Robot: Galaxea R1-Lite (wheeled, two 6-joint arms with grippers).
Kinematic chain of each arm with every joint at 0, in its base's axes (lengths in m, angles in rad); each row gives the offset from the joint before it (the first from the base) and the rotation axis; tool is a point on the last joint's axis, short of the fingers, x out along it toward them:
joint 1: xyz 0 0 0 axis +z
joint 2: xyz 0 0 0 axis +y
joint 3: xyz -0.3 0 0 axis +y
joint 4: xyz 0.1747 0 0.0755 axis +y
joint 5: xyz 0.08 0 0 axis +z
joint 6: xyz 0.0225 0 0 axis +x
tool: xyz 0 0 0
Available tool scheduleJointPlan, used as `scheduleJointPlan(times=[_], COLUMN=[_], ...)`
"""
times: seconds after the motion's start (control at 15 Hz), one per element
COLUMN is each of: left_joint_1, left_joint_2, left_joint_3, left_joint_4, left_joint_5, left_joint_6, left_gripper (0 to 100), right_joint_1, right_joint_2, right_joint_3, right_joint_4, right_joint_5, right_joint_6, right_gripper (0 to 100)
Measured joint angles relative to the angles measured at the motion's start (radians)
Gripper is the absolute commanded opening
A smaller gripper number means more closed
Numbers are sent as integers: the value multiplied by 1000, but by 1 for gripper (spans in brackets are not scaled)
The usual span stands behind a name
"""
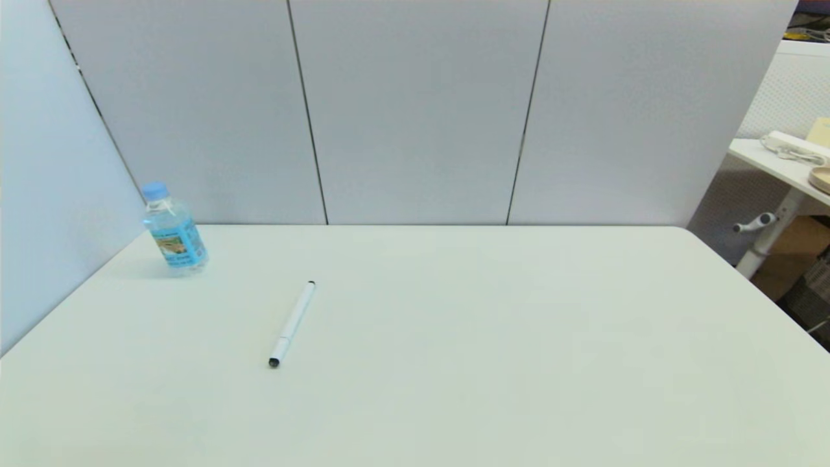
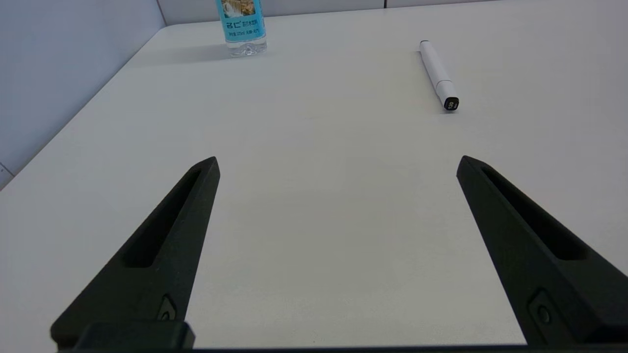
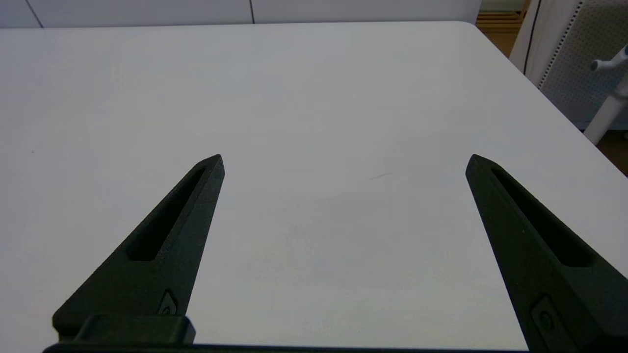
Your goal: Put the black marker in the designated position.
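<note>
Grey partition panels (image 1: 415,110) enclose the white desk (image 1: 519,337) along its far and left edges. At the far-left corner stands a water bottle (image 1: 174,230). Well apart from it, the black marker (image 1: 292,323) lies flat, unobstructed, left of centre. Left gripper (image 2: 338,159) and right gripper (image 3: 345,157) hover near the front edge, fingers spread wide, holding nothing.

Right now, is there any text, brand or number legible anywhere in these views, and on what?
Blue label of the clear plastic water bottle: large white characters, apparently not Latin, not legible; smaller print below is too small.
Black end cap of the white-barrelled black marker: tiny marks, unreadable.
Nothing else carries text.
</note>
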Motion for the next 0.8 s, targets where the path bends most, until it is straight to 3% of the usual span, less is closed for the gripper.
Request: scheduleJointPlan(times=[0.8], left_joint_1=[0], left_joint_2=[0], left_joint_3=[0], left_joint_4=[0], left_joint_5=[0], left_joint_6=[0], left_gripper=[100], right_joint_1=[0], right_joint_2=[0], right_joint_3=[0], right_joint_4=[0], right_joint_5=[0], right_joint_6=[0], right_gripper=[100])
